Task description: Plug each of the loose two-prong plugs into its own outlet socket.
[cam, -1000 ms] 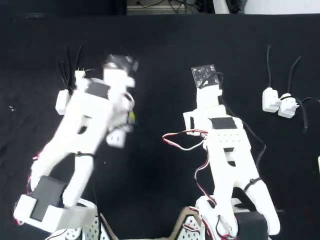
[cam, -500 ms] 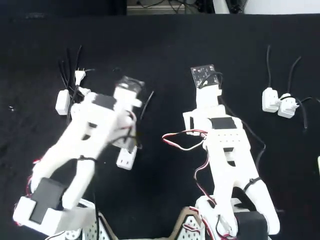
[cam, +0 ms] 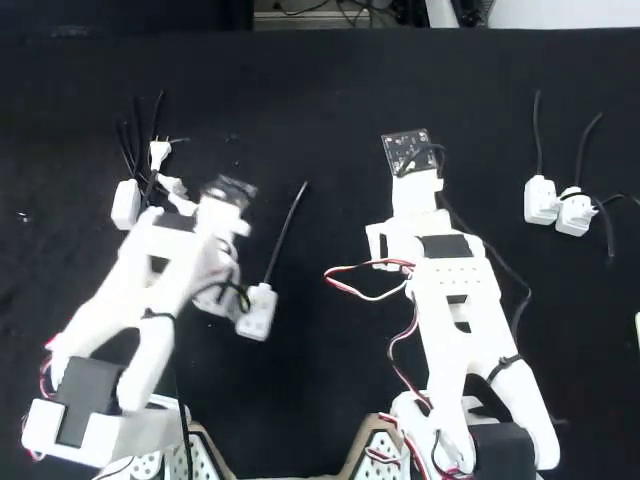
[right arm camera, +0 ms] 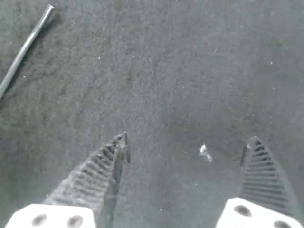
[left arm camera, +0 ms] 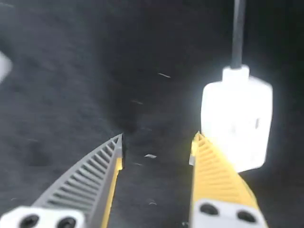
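The left pincer [left arm camera: 157,142] is open, one yellow tip [left arm camera: 211,166] just beside the white plastic socket block [left arm camera: 236,121] with a black cord [left arm camera: 237,33], toward 8 o'clock on the black table [cam: 330,100]. It looks light, hard and slippery; grab its flat sides, not the bendy cord.

Two white arms, black motor blocks, wiring out in the open!
The left arm [cam: 150,290] and right arm [cam: 455,310] were white shells over black servos [cam: 448,246]. Red-and-white leads [cam: 362,281] looped off the right one, and a bare circuit board [cam: 408,150] capped its wrist. The left gripper [left arm camera: 157,142] had ridged fingers [left arm camera: 216,180], one yellow, one grey edged yellow. The right gripper [right arm camera: 189,140] was ridged dark grey on white, screw-holed bases [right arm camera: 251,213].
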